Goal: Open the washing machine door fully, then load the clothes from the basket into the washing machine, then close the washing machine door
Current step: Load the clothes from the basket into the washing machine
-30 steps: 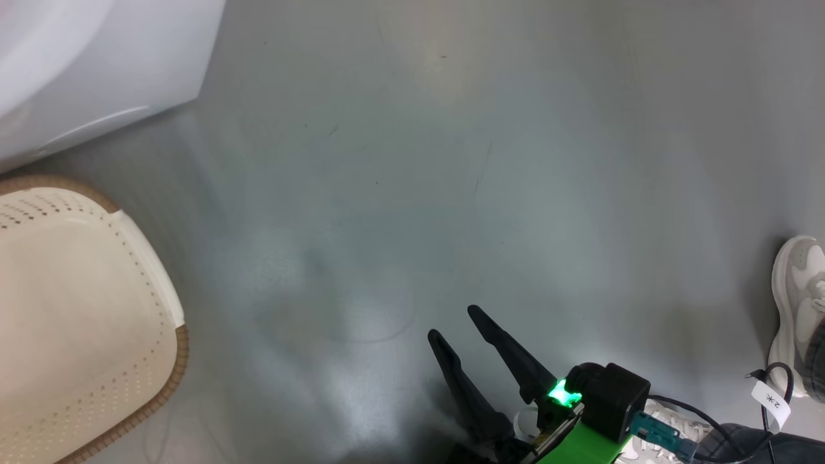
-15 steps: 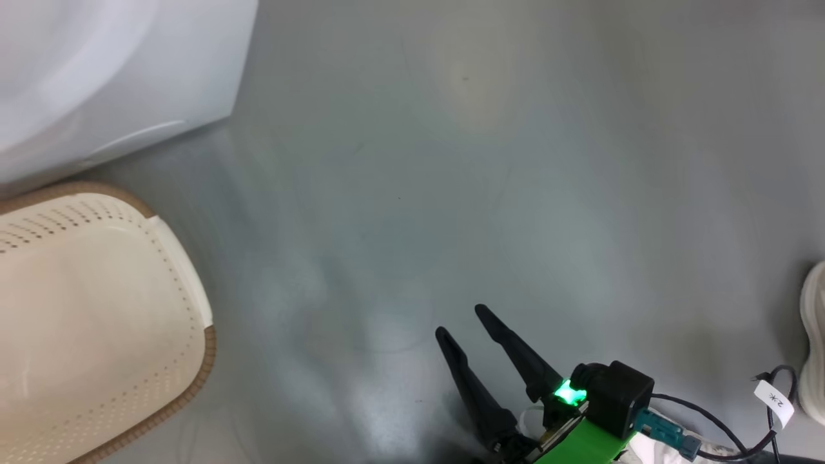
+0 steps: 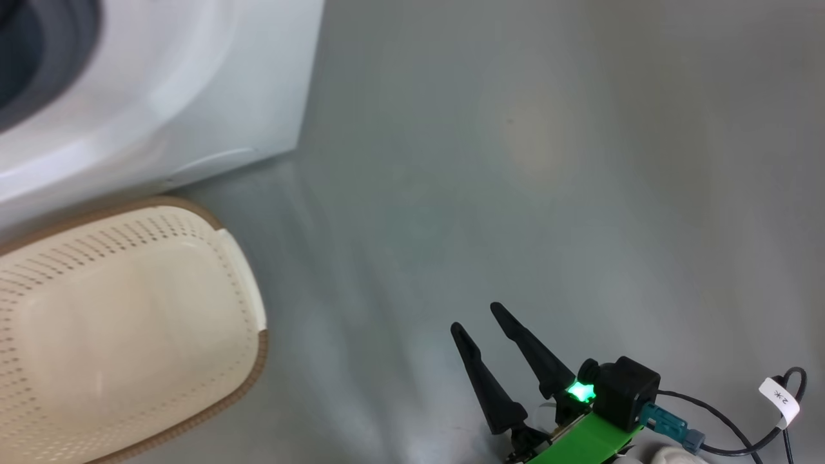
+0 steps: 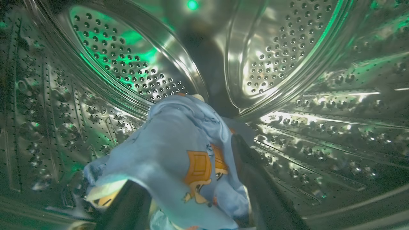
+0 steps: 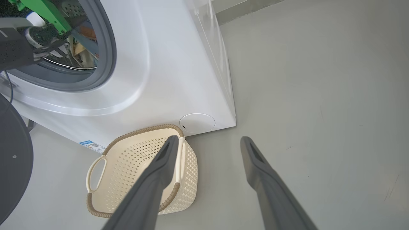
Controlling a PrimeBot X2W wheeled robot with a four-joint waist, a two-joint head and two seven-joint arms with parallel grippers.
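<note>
1. The left gripper (image 4: 185, 163) is inside the washing machine (image 5: 159, 64), with its fingers wide apart.
2. The clothes (image 4: 172, 140) lie loose between them.
3. The right gripper (image 3: 477, 318) hangs over the floor (image 3: 548, 193) beside the basket (image 3: 254, 361), fingers spread, holding nothing.

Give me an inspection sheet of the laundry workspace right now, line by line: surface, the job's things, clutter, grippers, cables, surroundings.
Surface: smooth, glossy grey floor.
Job's things: white front-loading washing machine with its round black door swung open; light blue printed clothes inside the steel perforated drum; cream perforated plastic basket on the floor in front of the machine, no clothes seen in it.
Clutter: nothing seen.
Grippers: left gripper open inside the drum, clothes draped between its fingers; right gripper open, empty, above the floor.
Cables: black cable with a white tag at the right wrist.
Surroundings: nothing seen.
</note>
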